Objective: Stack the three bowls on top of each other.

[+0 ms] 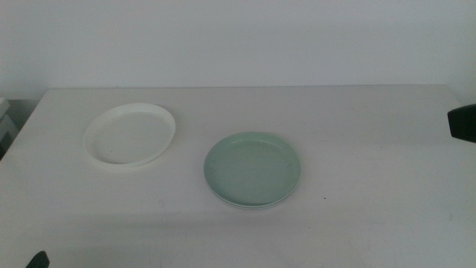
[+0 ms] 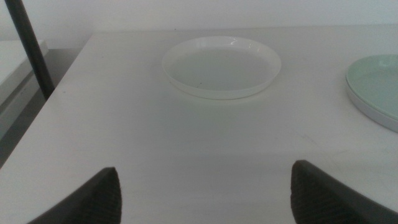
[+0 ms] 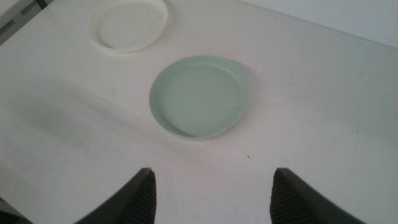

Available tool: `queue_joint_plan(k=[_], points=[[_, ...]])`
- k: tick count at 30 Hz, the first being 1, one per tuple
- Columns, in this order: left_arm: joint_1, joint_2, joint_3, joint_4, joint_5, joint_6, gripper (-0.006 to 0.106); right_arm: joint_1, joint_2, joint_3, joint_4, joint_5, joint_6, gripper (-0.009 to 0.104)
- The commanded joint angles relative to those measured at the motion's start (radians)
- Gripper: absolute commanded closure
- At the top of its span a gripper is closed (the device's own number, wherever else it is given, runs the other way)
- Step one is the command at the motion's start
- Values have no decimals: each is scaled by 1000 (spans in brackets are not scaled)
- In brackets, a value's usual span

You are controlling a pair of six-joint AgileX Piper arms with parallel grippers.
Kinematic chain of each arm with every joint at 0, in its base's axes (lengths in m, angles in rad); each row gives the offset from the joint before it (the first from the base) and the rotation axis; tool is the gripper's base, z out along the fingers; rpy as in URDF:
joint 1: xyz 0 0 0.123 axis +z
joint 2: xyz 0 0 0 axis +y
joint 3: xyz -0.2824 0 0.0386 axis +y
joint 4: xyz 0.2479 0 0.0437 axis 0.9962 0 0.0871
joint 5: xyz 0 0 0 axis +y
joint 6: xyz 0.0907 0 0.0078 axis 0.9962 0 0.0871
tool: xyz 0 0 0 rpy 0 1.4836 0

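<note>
The white bowl point(image 1: 130, 135) sits on the table at the back left; it also shows in the left wrist view point(image 2: 221, 66) and the right wrist view point(image 3: 129, 23). The mint green bowl point(image 1: 253, 168) sits near the middle point(image 3: 199, 95). A thin pale grey rim point(image 1: 251, 205) shows just under it, so it rests in another bowl, most of which is hidden. My left gripper point(image 2: 205, 186) is open and empty, low at the table's front left, with the white bowl ahead of it. My right gripper point(image 3: 211, 186) is open and empty, high above the table, short of the green bowl.
The white table point(image 1: 372, 164) ends at a pale wall at the back. A dark pole point(image 2: 28, 46) stands off the table's left edge. A dark part of the right arm point(image 1: 462, 123) shows at the right edge, and a bit of the left gripper point(image 1: 37, 260) at the bottom left.
</note>
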Motion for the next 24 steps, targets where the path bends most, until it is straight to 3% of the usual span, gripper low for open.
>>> queue_joint_plan(k=[1, 14, 17, 24], points=[[-1, -14, -5, -5, -81, -12, -4, -8, -4, -24, 0, -72, -15, 48], [3, 72, -38, 35, -104, -5, -4, -8, -4, -24, -10, -69, -14, 48], [3, 199, -129, -6, -76, -47, -4, -8, -4, -24, -10, -69, -14, 48], [2, 575, -488, -5, 126, -50, -4, -8, -4, -24, -12, -69, -14, 48]])
